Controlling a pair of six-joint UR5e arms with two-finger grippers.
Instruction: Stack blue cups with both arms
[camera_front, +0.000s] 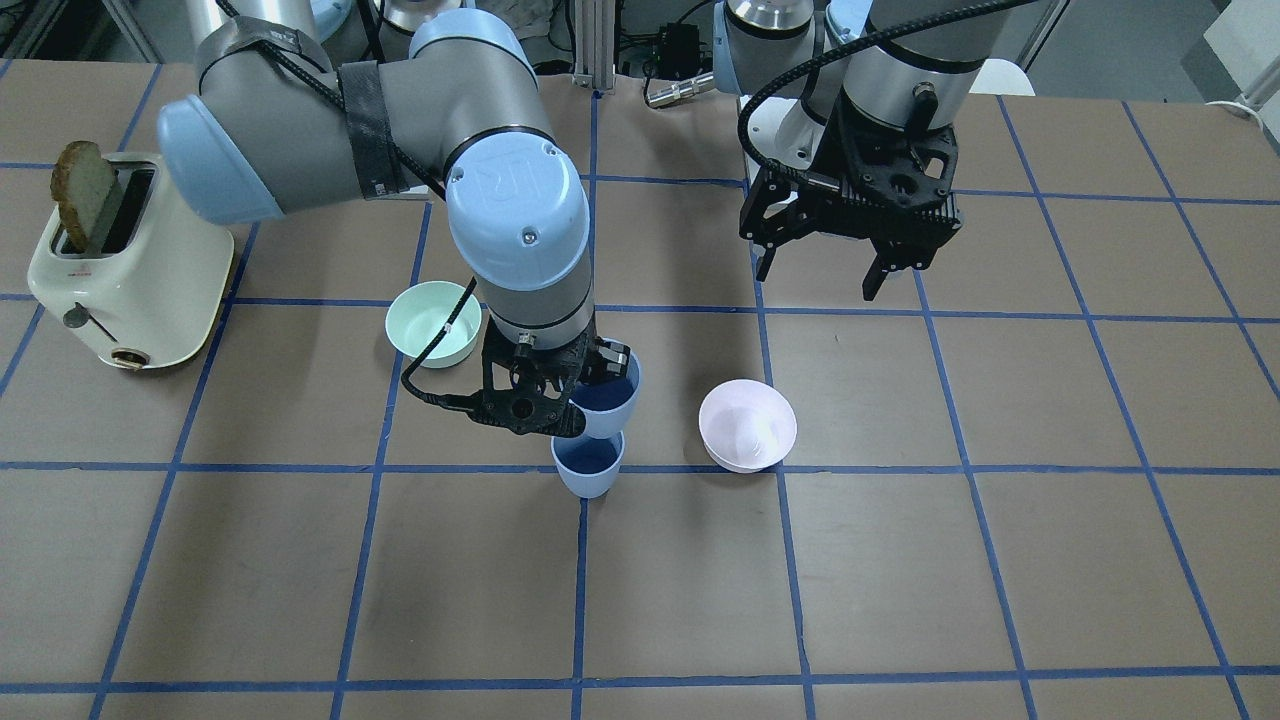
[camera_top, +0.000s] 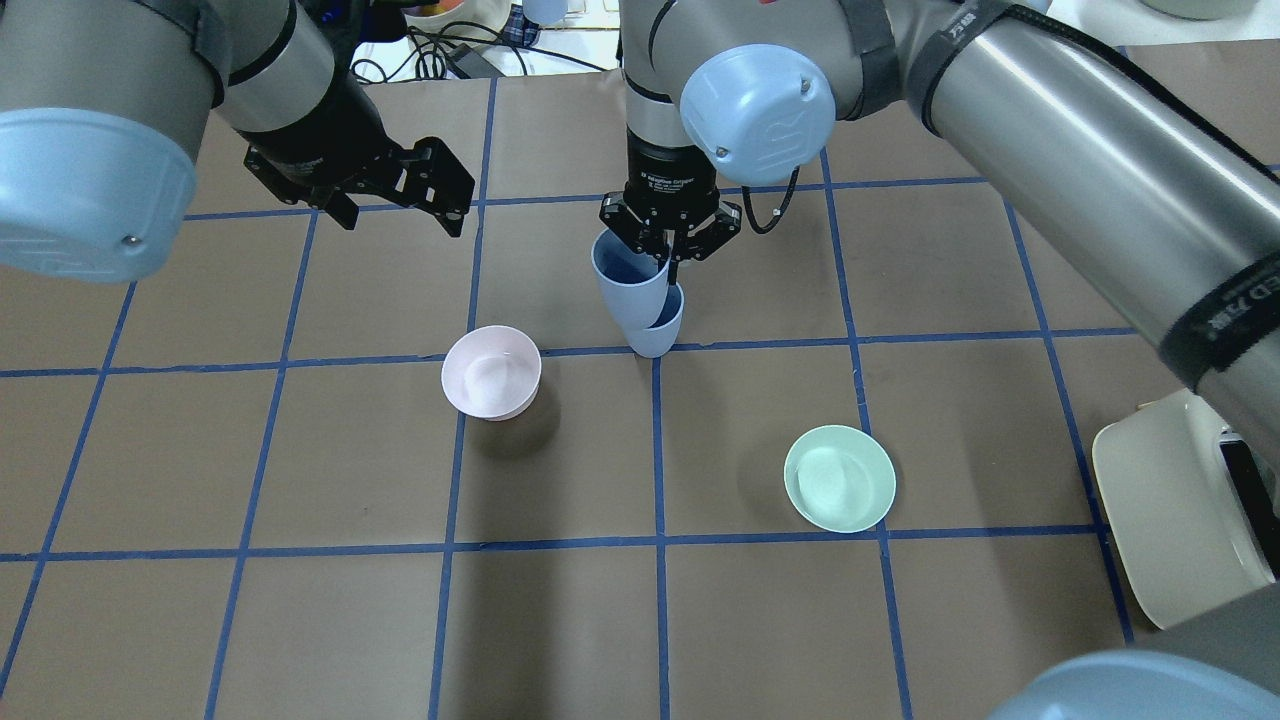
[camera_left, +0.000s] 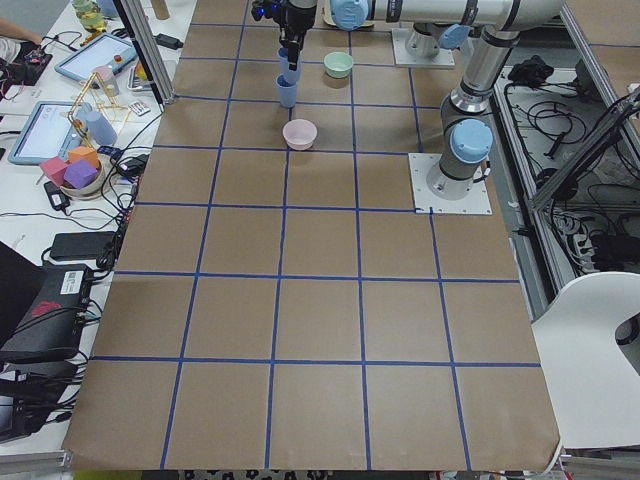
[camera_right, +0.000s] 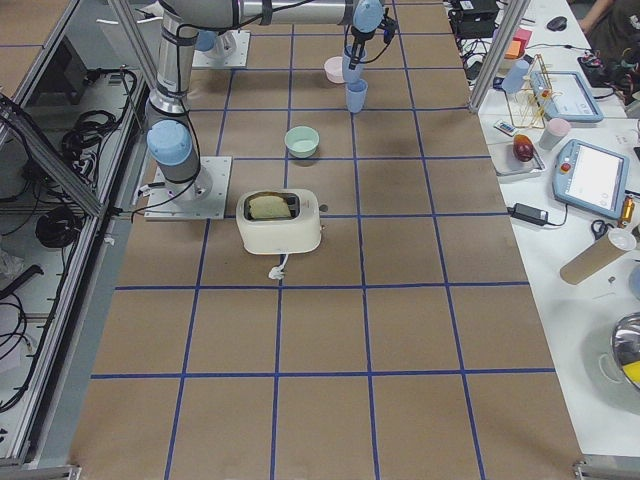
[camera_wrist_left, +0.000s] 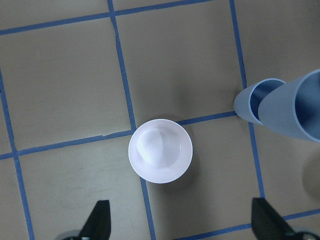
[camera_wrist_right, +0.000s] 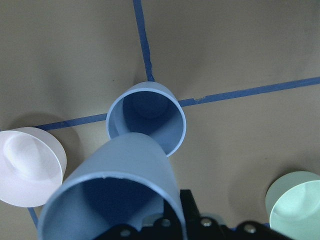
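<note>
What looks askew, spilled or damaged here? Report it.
Only the held blue cup: the right gripper pinches its rim, and it hangs seemingly tilted over the standing blue cup, not yet nested squarely. Nothing spilled or damaged shows.

The blue cups (camera_wrist_right: 147, 117) are smooth matt plastic, the pink bowl (camera_wrist_left: 160, 151) faintly glossy, the table (camera_top: 300, 600) matt brown, paper-like.
</note>
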